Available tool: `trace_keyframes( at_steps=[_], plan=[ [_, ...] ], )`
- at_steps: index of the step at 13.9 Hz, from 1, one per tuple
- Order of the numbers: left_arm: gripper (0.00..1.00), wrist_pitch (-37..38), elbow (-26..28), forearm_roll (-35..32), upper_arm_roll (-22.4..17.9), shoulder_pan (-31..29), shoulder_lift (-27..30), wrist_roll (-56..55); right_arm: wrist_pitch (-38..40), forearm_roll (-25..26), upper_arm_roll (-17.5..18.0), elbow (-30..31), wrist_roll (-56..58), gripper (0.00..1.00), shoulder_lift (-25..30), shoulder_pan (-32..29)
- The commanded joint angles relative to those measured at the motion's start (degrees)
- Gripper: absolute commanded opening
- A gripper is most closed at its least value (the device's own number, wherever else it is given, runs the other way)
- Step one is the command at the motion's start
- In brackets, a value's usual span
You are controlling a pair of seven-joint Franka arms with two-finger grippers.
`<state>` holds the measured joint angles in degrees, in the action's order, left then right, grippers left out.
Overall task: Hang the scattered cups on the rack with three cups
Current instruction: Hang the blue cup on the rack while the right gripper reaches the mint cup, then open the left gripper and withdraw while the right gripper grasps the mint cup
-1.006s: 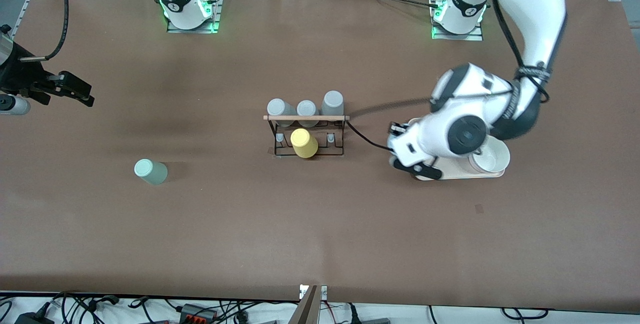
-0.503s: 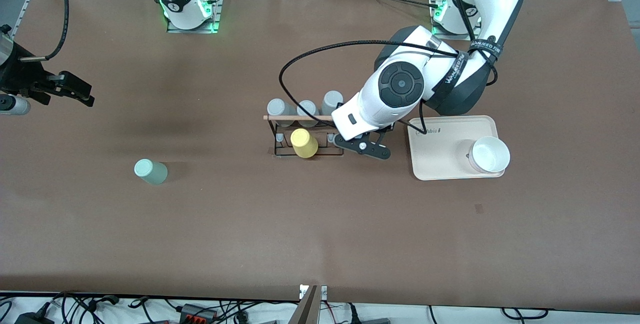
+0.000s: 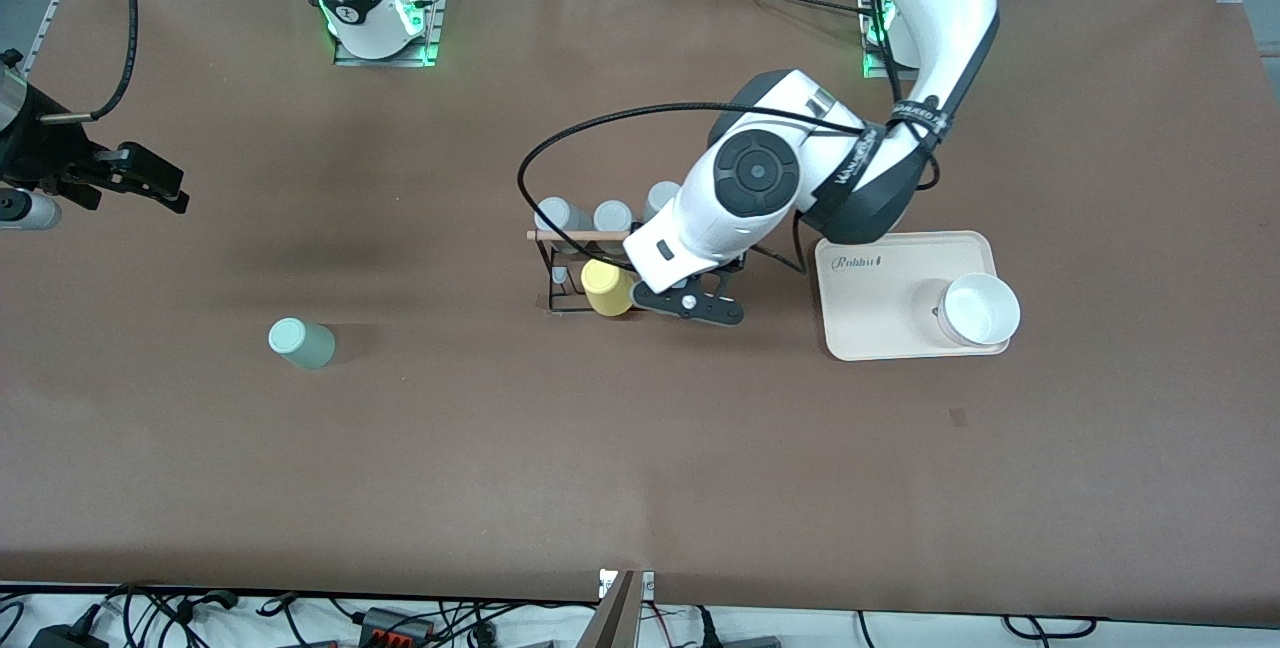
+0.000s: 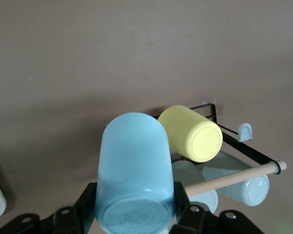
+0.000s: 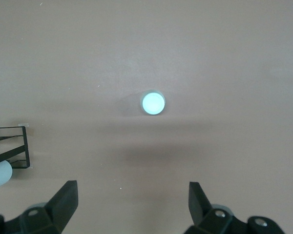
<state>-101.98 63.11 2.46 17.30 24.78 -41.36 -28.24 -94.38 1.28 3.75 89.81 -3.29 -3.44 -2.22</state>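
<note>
While the left hand (image 4: 135, 222) clamps the blue cup (image 4: 134, 168) over the half-hidden rack (image 3: 560, 273), the right hand (image 5: 132, 200) waits spread apart.

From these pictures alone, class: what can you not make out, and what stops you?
- Front view: the left gripper's blue cup is hidden under the arm's wrist.
- Front view: the rack is partly hidden by that arm, so its free pegs cannot be counted.
- Left wrist view: the grey cups are partly hidden by the blue cup and rod.
- Right wrist view: the right gripper is cut off by the edge.

Cup (image 3: 301, 343) toward right arm's end; rack (image 3: 560, 273) mid-table.
</note>
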Motion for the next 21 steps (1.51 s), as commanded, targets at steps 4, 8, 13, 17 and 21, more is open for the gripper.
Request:
trace_keyframes(
  at_steps=[4,8,13,17,21],
  plan=[
    [0.01,0.3,-0.5,0.5,-0.5,1.2,-1.7,-0.5,0.4,-0.1,0.3,-1.0,-0.1,1.00,-1.8,-0.1],
    [0.01,0.1,0.9,0.0,-0.5,1.2,-3.2,0.0,-0.2,0.0,0.3,-1.0,0.3,1.00,-7.3,-0.5],
    [0.09,-1.3,1.0,-0.3,-0.8,1.2,-5.2,0.2,-11.2,1.3,-0.1,2.5,1.0,1.00,-15.6,-0.9],
    [1.00,-2.5,0.8,-0.4,-1.0,1.2,-5.3,-0.1,-19.3,5.7,-0.1,2.5,2.3,1.00,-24.2,-0.9],
    [1.00,1.1,0.5,-4.5,-2.3,-5.2,1.5,-0.2,-24.1,5.8,-0.1,2.6,5.6,1.00,-28.2,-2.1]
  ],
)
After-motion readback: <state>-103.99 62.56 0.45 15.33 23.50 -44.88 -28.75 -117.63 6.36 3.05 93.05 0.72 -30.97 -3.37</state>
